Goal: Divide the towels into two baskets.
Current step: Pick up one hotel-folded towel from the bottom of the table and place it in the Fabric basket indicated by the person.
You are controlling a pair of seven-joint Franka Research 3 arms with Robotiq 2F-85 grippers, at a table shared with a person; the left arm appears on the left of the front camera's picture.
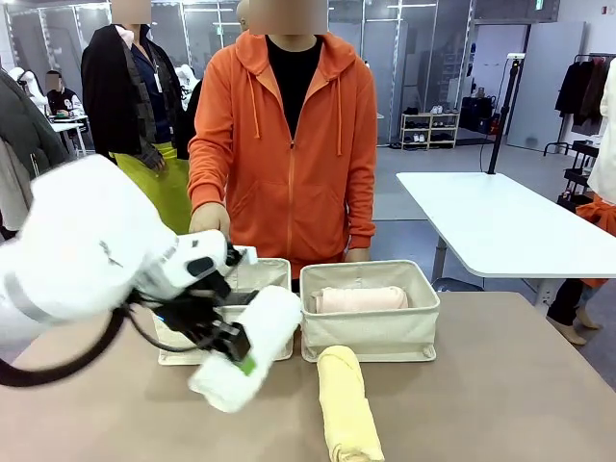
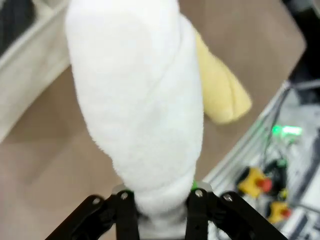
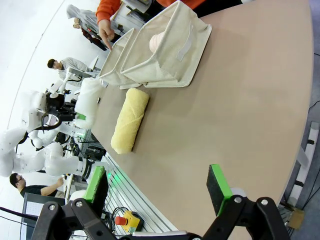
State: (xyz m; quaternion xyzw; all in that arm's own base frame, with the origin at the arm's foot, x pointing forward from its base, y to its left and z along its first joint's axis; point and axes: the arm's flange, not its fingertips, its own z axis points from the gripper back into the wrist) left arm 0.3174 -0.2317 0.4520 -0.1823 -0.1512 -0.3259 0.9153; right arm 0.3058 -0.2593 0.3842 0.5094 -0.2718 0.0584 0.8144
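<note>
White fluffy terry towel roll (image 1: 252, 345) clamped in my left gripper (image 2: 160, 201), tilted at the front rim of the left cream canvas basket (image 1: 272, 269); soft yellow roll (image 1: 346, 404) lies alongside on open tabletop (image 1: 500, 385); right gripper (image 3: 159, 183) jaws apart.

No text, label, brand or number legible anywhere. Small dark mark on left arm housing (image 1: 114, 260): too small to read. Green sign (image 1: 539, 5) high in far background of front view: illegible.
</note>
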